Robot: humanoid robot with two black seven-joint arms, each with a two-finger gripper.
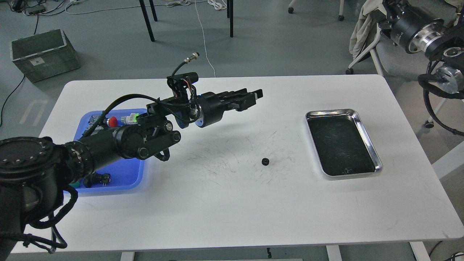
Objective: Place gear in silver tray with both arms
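A small black gear lies on the white table, left of the silver tray, which stands at the right and holds no gear. My left gripper is raised above the table, up and left of the gear, jaws a little apart and empty. Of my right arm only the silver and black wrist sections show at the top right, off the table. Its gripper end at the top edge is too dark and cut off to read.
A blue plastic tray with push buttons and small parts sits at the left, partly under my left arm. The table is scuffed in the middle. A green crate and a chair stand on the floor behind.
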